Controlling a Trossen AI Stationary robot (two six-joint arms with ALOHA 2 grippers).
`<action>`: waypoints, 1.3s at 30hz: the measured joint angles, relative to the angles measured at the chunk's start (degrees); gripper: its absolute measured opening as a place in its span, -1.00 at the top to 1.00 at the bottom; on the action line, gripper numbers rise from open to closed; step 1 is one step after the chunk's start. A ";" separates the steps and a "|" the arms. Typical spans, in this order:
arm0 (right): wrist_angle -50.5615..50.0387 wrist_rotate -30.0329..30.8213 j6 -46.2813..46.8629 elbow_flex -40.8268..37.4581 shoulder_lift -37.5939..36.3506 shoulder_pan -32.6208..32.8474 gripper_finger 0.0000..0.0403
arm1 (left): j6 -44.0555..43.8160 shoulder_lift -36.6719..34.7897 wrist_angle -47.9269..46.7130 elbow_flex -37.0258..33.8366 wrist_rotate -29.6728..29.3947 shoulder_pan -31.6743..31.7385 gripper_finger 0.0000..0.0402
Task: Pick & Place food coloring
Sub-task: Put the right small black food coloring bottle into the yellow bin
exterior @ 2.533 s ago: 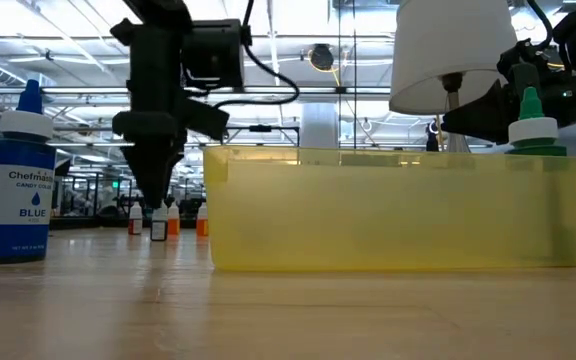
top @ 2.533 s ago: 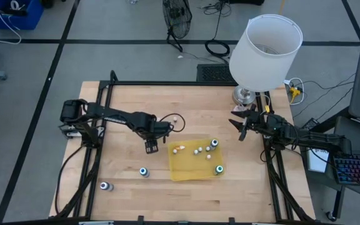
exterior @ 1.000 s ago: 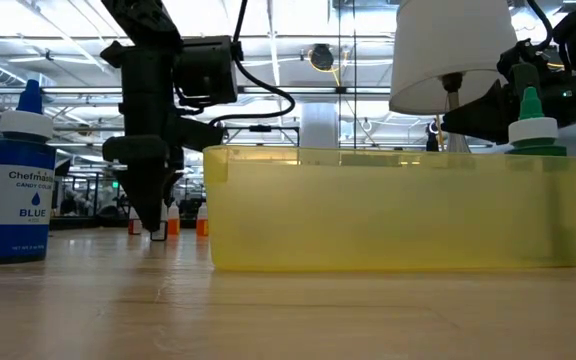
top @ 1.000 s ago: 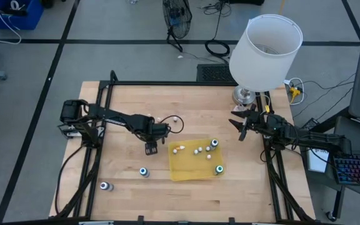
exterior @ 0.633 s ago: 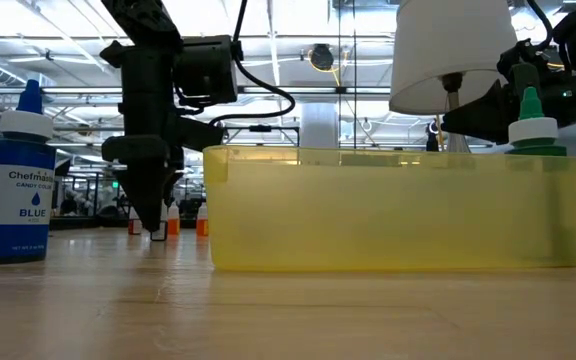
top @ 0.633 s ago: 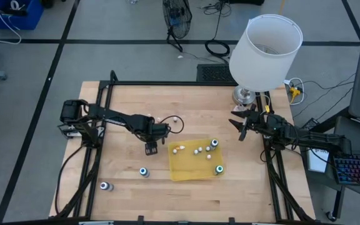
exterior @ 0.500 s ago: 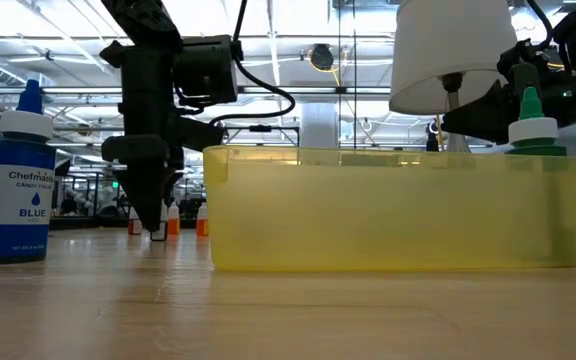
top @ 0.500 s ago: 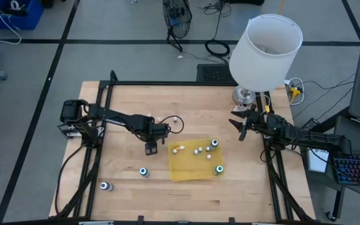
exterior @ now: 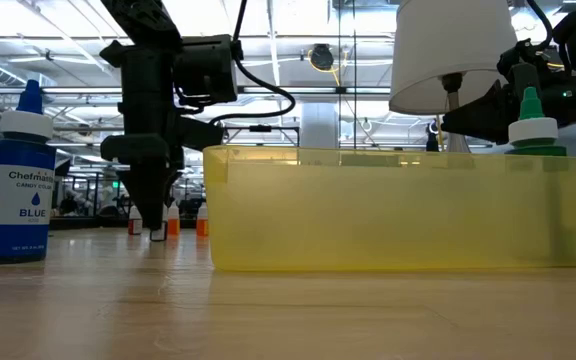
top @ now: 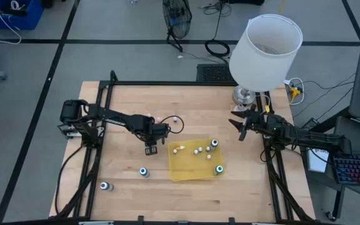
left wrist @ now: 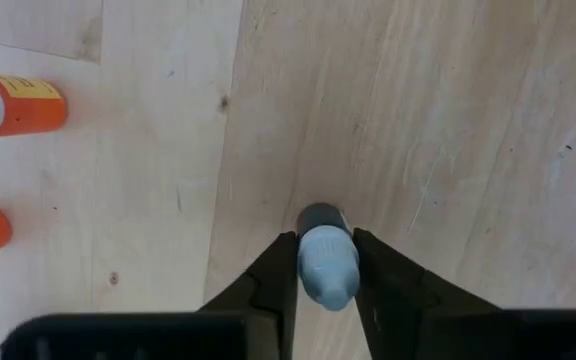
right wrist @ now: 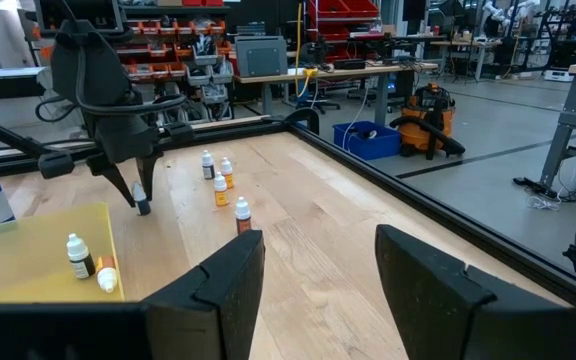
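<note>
A: Why is the left gripper point(left wrist: 326, 262) low beside the yellow tray point(top: 183, 169)?
B: Its fingers pinch a small dropper bottle point(left wrist: 326, 262) standing on the counter point(left wrist: 468, 120), ready to lift.
A: And the right gripper point(right wrist: 318, 268)?
B: Open, empty, waiting across the tray.

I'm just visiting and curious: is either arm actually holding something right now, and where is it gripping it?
Yes. The left end effector pinches a small dropper bottle by its whitish cap. The right end effector holds nothing.
</note>
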 joint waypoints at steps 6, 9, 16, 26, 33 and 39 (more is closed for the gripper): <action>0.00 -0.01 -0.01 0.02 0.01 0.00 0.10 | -0.06 -0.02 -0.01 0.01 -0.01 0.01 0.62; -0.01 -0.02 -0.02 0.02 0.00 0.00 0.10 | -0.84 0.02 -1.78 1.36 -0.02 0.01 0.62; 0.00 -0.02 -0.01 0.02 0.00 0.00 0.10 | -1.67 0.02 -10.34 13.74 -0.17 -2.45 0.64; 0.00 -0.01 -0.01 0.01 0.00 0.00 0.10 | 5.18 5.53 -12.26 35.58 -6.00 -6.97 0.64; 0.00 0.00 0.00 0.02 0.00 0.00 0.10 | 14.09 19.67 -15.51 44.61 -2.14 -8.62 0.64; 0.01 -0.02 -0.01 0.02 0.00 0.00 0.10 | 17.85 25.84 -14.81 48.75 0.43 -8.96 0.64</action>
